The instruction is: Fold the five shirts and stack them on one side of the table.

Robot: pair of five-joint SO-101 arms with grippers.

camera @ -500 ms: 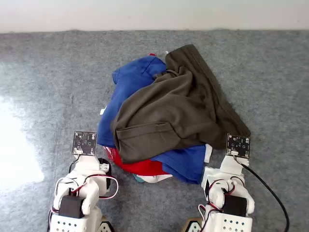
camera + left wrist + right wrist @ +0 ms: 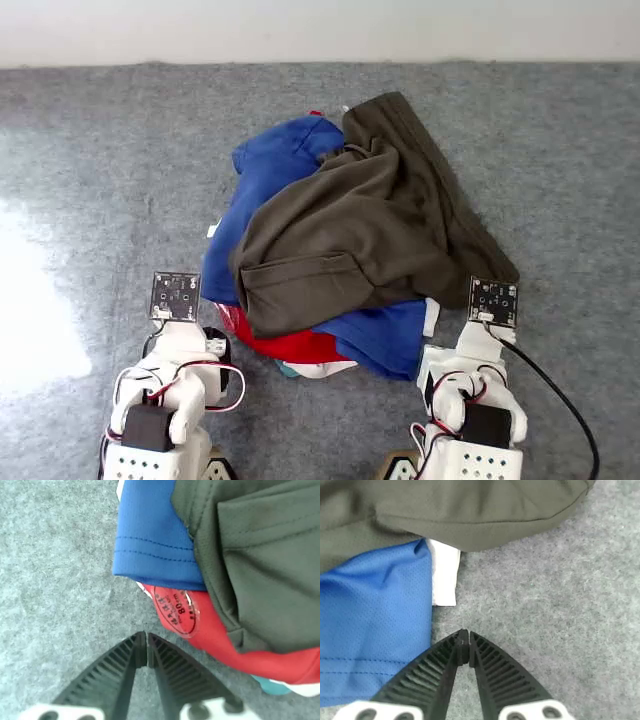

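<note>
A heap of shirts lies in the middle of the grey table. A dark olive shirt (image 2: 370, 230) is on top, over a blue shirt (image 2: 270, 185), a red shirt (image 2: 290, 345) and white and teal cloth (image 2: 315, 369) at the near edge. My left gripper (image 2: 146, 650) is shut with nothing in it, over bare carpet just short of the red shirt (image 2: 220, 635) and the blue shirt's hem (image 2: 150, 540). My right gripper (image 2: 465, 647) is shut and empty beside the blue shirt (image 2: 370, 640) and a white cloth corner (image 2: 445, 575), below the olive shirt (image 2: 450, 510).
Both arms sit at the near edge, the left arm (image 2: 170, 390) and the right arm (image 2: 475, 395). Grey carpet (image 2: 90, 180) spreads wide on both sides of the heap. A bright glare patch (image 2: 25, 310) lies at the left. A white wall runs along the far edge.
</note>
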